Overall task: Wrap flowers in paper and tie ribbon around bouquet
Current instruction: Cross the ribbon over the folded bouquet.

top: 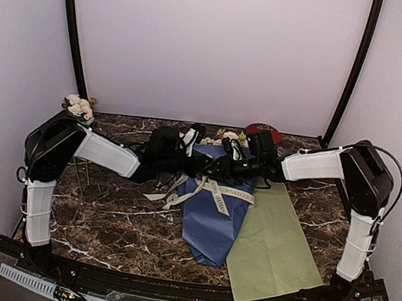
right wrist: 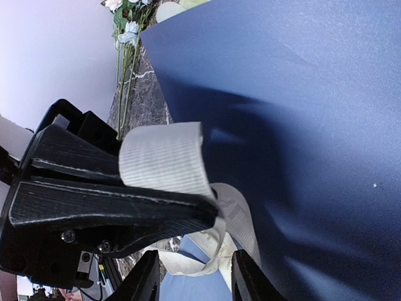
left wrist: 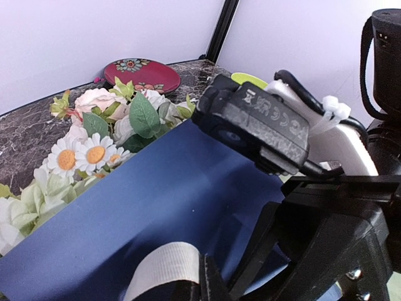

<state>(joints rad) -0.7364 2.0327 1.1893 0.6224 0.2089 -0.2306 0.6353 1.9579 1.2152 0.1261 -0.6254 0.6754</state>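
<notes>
Top external: yellow-green sheet (top: 274,240) nearest on marble bench (top: 119,221), just right of bouquet (top: 205,202); blue paper (top: 212,240) cone tip points toward arm bases; ribbon (top: 229,193) crosses it; left pincer (right wrist: 203,210) closed tight on ribbon; right pincer (right wrist: 195,276) partly open, ribbon strand between its fingers, not visibly clamped; flowers (top: 221,137) at far end; red plate (top: 263,132) beyond.

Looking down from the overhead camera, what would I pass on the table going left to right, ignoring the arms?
Small bunch of pink and cream flowers → loose ribbon ends → dark blue paper bouquet → yellow-green sheet
</notes>
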